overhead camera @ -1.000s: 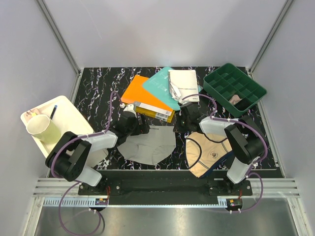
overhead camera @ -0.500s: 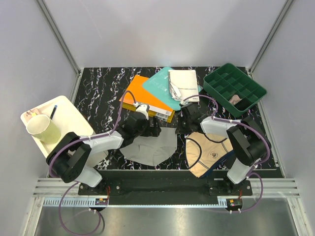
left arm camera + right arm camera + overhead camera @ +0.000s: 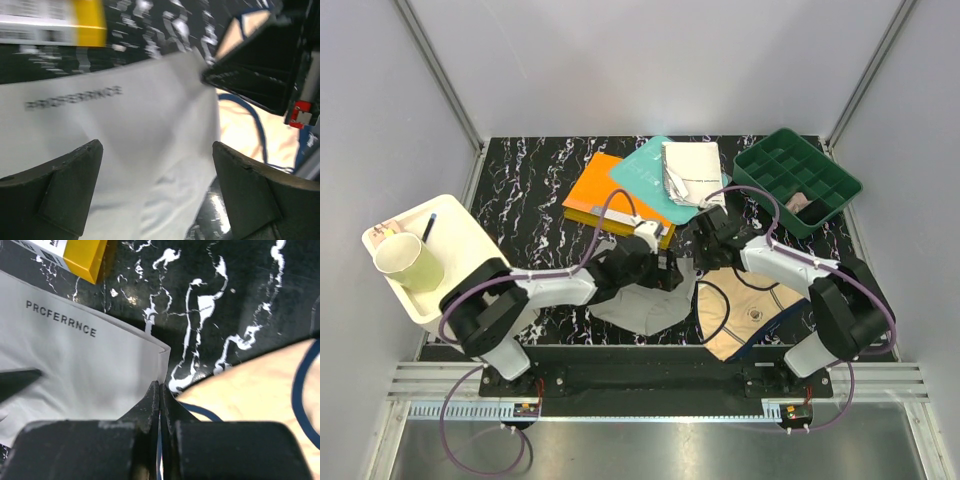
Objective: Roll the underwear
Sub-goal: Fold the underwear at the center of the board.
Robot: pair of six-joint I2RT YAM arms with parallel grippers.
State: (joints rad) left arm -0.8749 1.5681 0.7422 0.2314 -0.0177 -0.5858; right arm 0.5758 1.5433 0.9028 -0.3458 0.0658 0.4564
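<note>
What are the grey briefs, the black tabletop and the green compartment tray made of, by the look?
Grey briefs: soft matte fabric, probably cotton knit; it creases and folds. Tabletop: black with white veins, slightly glossy; marble look, perhaps laminate. Green tray: likely moulded plastic, with smooth uniform dividers.

Grey briefs (image 3: 150,150) and their lettering (image 3: 74,98) are blurred in the left wrist view.

You're working on a black, white-veined desk (image 3: 520,190). Near its front edge lie light grey briefs (image 3: 645,305), with beige briefs (image 3: 745,315) edged in navy just beside them on the right. Behind sit an orange book (image 3: 605,195), a teal book (image 3: 645,175) overlapping it, and a green divided tray (image 3: 760,192). A white tray (image 3: 460,235) overhangs the left edge.
</note>
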